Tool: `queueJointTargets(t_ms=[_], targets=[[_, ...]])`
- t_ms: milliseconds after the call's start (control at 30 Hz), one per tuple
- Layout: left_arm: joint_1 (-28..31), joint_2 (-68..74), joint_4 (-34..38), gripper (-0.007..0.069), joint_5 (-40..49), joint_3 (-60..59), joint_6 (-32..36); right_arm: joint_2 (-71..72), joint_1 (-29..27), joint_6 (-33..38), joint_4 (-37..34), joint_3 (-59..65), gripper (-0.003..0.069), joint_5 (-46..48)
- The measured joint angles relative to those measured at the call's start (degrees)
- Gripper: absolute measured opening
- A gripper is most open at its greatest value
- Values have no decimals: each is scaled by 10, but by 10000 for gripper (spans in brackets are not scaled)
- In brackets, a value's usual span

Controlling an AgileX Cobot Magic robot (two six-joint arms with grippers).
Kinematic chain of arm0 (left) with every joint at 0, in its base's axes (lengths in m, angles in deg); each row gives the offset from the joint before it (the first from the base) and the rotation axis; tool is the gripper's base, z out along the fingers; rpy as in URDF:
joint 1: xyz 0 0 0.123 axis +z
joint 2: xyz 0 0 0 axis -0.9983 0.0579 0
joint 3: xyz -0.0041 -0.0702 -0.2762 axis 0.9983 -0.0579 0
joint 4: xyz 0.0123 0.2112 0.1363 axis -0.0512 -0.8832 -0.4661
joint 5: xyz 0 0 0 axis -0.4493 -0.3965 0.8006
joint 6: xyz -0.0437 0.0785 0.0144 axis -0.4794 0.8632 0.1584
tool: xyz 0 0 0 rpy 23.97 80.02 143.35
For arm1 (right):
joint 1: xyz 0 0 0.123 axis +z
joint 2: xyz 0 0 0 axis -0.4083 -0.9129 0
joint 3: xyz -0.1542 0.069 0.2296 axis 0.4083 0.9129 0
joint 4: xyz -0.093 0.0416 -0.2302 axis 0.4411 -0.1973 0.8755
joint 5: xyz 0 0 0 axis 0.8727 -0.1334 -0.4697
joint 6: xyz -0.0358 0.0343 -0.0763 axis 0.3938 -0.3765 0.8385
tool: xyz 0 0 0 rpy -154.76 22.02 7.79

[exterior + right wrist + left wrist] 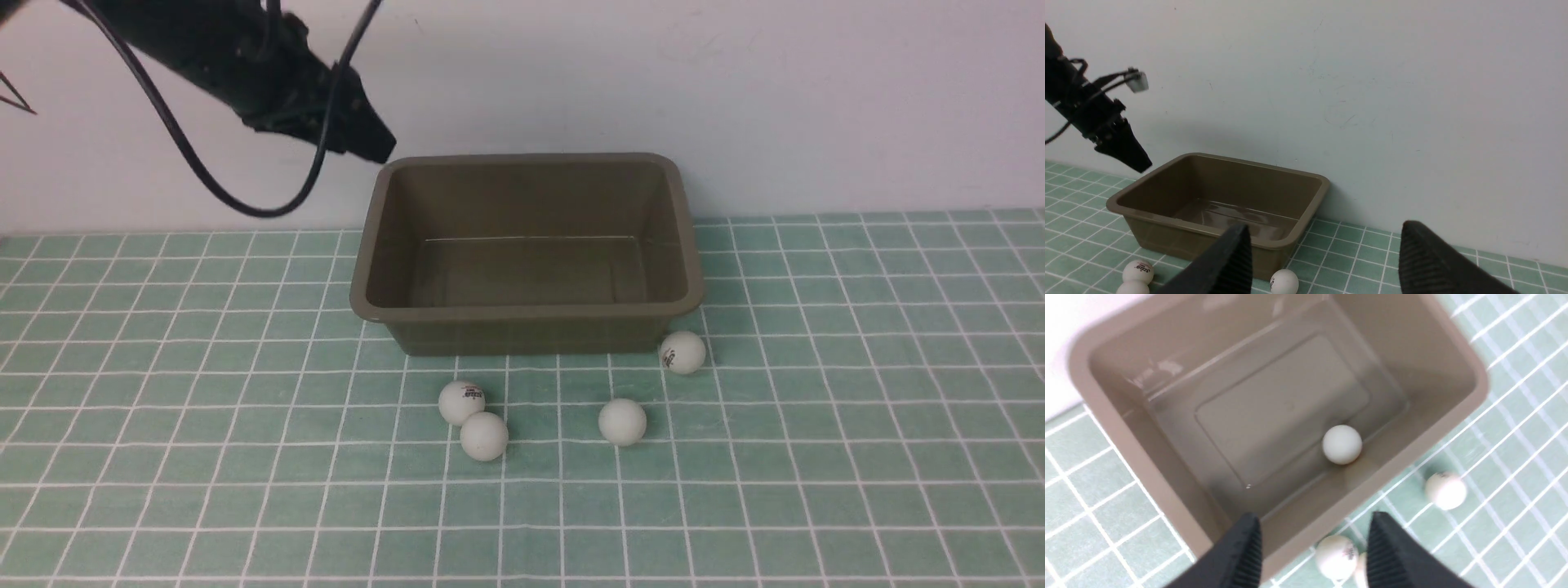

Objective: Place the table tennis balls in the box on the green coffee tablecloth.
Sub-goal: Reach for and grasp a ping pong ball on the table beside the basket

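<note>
The olive-brown box (pixel 363 245) stands on the green tablecloth (pixel 857 457) against the wall. Several white balls lie on the cloth in front of it: two touching (pixel 461 403) (pixel 484 436), one in the middle (pixel 622 421), one by the box's front right corner (pixel 682 352). In the left wrist view one ball (pixel 1342 444) lies inside the box (pixel 1126 428); the near wall hides it in the front view. My left gripper (pixel 380 147) (pixel 1314 526) is open and empty above the box's left side. My right gripper (pixel 1325 232) is open and empty, out of the front view.
A white wall (pixel 735 98) rises right behind the box. A black cable (pixel 245 208) hangs from the left arm. The cloth spreads wide on both sides and in front of the balls.
</note>
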Motion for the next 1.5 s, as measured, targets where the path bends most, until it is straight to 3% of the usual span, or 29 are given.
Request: queueJointTargets(t_ms=[133,233,467,800,1100,1267,1333,1433,1500], targets=[[0,-34,-2,214,9,3,-28,0,0,0,17,0,442,0],[0,-38,-2,175,9,3,-41,0,0,0,28,0,442,0],[0,-101,-8,163,10,-49,-61,0,0,0,30,0,442,8],[0,-273,7,163,10,-306,-30,0,0,0,32,0,442,31],[-25,-354,155,163,0,-527,130,0,0,0,32,0,442,31],[-64,-325,240,168,-95,-593,230,0,0,0,33,0,442,31],[-81,-294,246,199,-171,-597,266,0,0,0,33,0,442,31],[-93,-270,250,242,-216,-597,293,0,0,0,33,0,442,31],[-114,-223,255,347,-301,-597,327,0,0,0,33,0,442,31]])
